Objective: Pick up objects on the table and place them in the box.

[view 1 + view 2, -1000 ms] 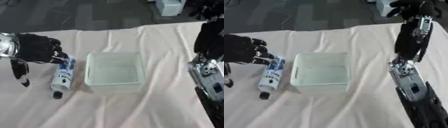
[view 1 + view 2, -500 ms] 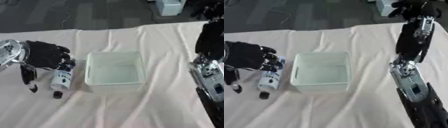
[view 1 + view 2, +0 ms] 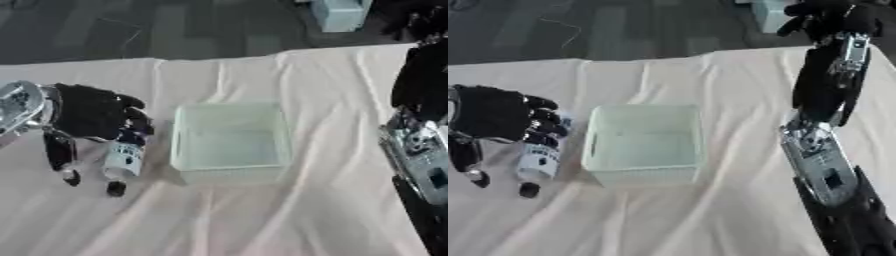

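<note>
So, your left hand (image 3: 92, 112) sat on top of the little white bottle (image 3: 123, 159) with the dark cap, fingers open over its upper end. The bottle lay on the cream tablecloth (image 3: 262, 215), just left of the clear box (image 3: 229, 141). Your right hand (image 3: 826, 17) was raised far back, fingers curled, holding nothing.

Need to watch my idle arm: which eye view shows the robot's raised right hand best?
The right eye view: the black right hand shows at the top, fingers curled, holding nothing. The left eye view catches only part of it at the upper right corner.
</note>
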### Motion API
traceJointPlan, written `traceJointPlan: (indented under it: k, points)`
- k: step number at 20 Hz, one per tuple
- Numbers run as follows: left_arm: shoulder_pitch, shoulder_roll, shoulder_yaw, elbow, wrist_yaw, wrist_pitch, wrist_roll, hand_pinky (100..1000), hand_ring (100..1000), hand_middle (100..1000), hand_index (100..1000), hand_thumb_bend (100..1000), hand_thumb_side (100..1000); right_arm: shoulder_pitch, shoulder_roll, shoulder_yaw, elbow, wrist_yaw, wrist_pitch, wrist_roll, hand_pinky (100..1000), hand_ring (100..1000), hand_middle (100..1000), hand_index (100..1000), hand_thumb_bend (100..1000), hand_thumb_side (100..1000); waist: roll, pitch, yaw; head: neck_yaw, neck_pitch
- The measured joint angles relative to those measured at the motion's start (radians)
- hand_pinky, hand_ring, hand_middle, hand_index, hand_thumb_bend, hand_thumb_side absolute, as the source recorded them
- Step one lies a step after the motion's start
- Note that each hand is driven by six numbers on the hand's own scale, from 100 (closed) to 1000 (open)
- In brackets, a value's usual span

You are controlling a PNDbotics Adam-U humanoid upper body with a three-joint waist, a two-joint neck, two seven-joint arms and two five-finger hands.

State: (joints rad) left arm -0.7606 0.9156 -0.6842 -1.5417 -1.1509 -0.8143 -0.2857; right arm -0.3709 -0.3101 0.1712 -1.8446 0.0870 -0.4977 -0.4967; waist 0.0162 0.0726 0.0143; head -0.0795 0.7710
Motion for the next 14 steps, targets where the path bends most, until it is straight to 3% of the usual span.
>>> traceJointPlan:
  k: [14]
  points:
    - [-0.046,-0.035,0.008,0.006,0.021,-0.006,0.006,890,837,839,869,722,428,-0.009,0.009,0.002,0.006,-0.008,-0.003,0.004,381,537,591,631,100,1000,-0.006,0.017,-0.012,0.002,0.000]
